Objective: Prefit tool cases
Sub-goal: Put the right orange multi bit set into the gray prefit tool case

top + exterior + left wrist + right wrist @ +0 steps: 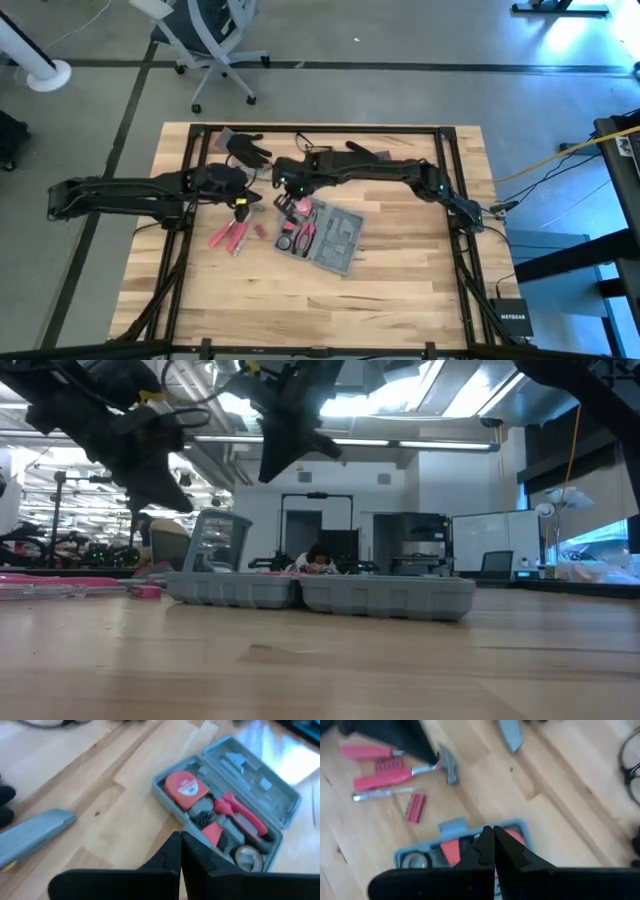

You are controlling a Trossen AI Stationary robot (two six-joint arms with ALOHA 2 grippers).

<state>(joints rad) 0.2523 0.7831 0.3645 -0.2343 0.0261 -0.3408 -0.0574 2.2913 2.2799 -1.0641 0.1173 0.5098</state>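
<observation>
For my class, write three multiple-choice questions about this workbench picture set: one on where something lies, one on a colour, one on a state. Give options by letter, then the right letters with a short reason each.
1. Where do the loose red-handled tools lie relative to the tool case in the high view?
A. To its left on the table
B. To its right on the table
C. Stacked on its lid

2. What colour is the tape measure in the case?
A. Yellow
B. Red
C. Green

3. How does the tool case stand?
A. Shut and latched
B. Standing on edge
C. Open, both halves flat

Answers:
1. A: the high view shows them on the wood left of the case.
2. B: the left wrist view shows a red housing in its slot.
3. C: the low view shows both halves lying side by side.
</observation>
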